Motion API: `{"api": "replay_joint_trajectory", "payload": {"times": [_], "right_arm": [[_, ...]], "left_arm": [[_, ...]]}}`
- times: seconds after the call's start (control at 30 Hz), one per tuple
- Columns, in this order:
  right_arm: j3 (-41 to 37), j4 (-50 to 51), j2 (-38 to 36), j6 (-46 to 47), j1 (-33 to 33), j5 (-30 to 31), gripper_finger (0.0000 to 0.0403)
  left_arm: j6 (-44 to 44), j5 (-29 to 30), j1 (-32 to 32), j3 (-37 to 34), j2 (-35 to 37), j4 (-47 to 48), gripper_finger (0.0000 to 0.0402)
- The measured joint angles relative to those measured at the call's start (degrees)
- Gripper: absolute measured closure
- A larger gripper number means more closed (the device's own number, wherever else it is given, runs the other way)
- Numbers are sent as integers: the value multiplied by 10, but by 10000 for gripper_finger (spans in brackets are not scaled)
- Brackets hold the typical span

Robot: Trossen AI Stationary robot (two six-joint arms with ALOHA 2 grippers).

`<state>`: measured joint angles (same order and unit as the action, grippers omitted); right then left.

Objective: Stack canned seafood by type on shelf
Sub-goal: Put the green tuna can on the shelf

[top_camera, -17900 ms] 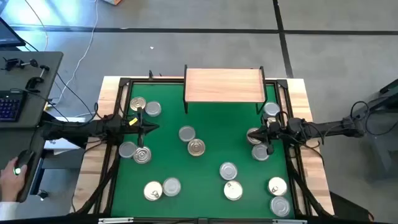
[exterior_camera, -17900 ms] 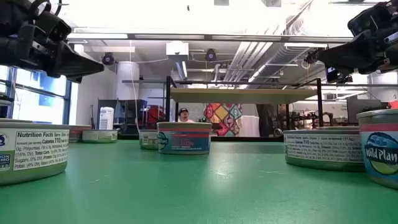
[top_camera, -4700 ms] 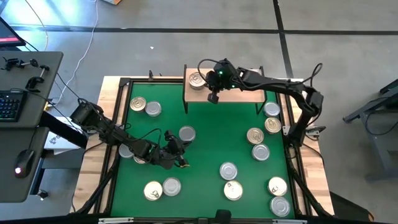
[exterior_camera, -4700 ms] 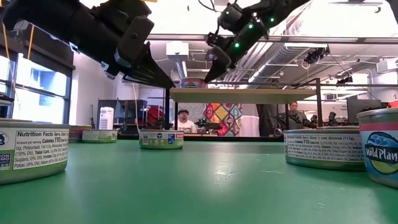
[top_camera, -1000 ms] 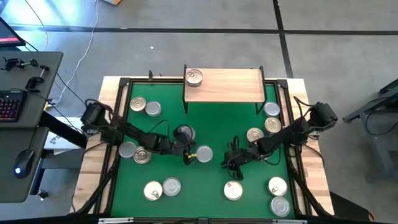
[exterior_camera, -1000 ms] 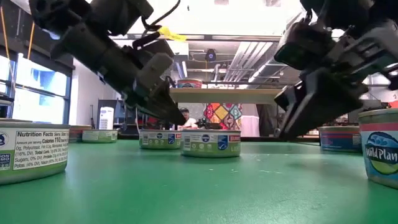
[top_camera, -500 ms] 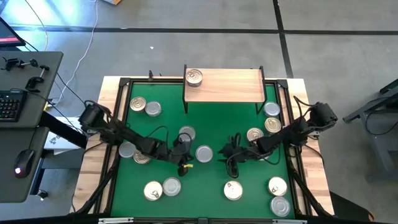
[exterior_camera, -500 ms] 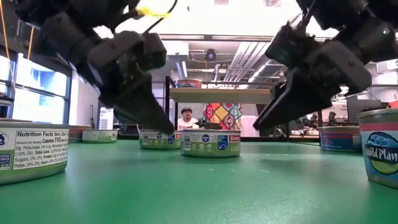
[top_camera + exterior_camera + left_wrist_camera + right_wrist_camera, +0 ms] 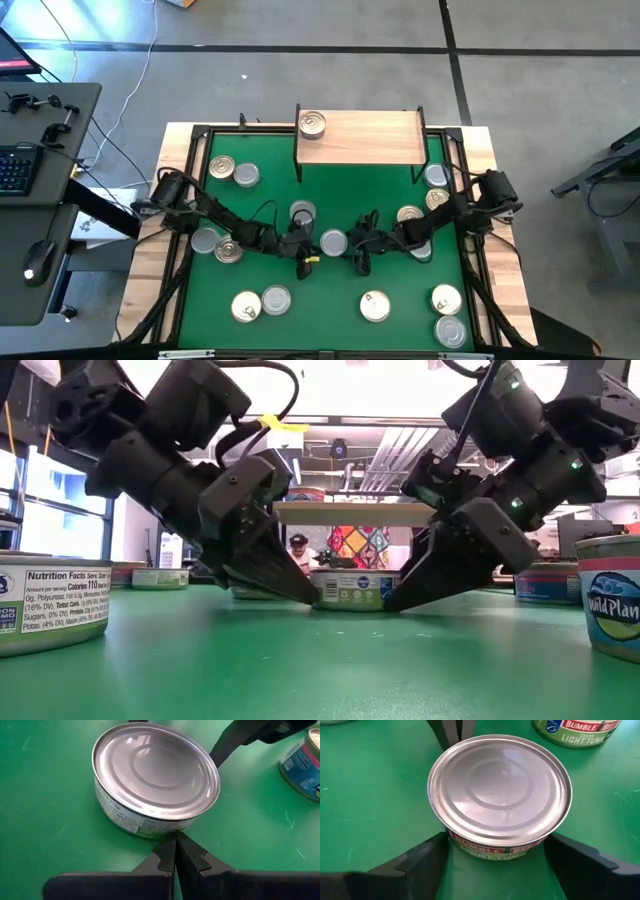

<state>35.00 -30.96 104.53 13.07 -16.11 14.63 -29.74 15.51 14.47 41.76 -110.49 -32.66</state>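
Worktop: a pale wood worktop (image 9: 500,285) fills the middle of the high view, edged by a black frame.
Mat: a green mat (image 9: 320,300) covers most of it and carries the loose tins.
Shelf: the light-wood shelf (image 9: 370,136) on thin black legs stands at the upper middle of the high view, at the mat's top edge.
Tin on shelf: one golden-lidded tin (image 9: 313,124) sits at the shelf's left end.
Centre tin: a silver-lidded tin (image 9: 333,243) sits on the mat at the middle of the frame, between the two tools.
Left tool: the left tool (image 9: 303,250) is clenched with nothing in it, its tip low on the mat just left of the centre tin; in the left wrist view the closed tips lie against the tin's side wall.
Right tool: the right tool (image 9: 357,253) is released and spread wide, with one finger (image 9: 420,857) on each side of the centre tin, not gripping it.
Other tins: more tins lie scattered, two at the mat's upper left (image 9: 232,171) and several at lower right (image 9: 447,299).
Room: grey floor (image 9: 300,70) surrounds the worktop; a desk with a keyboard (image 9: 14,170) and mouse (image 9: 38,258) is at the left edge.
Background: in the low view a person (image 9: 297,545) is visible far behind the shelf, under exposed ceiling pipes.
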Motion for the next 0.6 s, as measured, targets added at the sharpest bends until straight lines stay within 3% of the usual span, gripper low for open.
{"api": "replay_joint_trajectory", "payload": {"times": [0.37, 0.6], "right_arm": [[2, 53, -55, 46, -34, -18, 86], [2, 67, -65, -7, -68, 15, 86]], "left_arm": [[-6, 74, 6, 3, 72, 150, 402], [-15, 80, 13, 2, 115, 208, 402]]}}
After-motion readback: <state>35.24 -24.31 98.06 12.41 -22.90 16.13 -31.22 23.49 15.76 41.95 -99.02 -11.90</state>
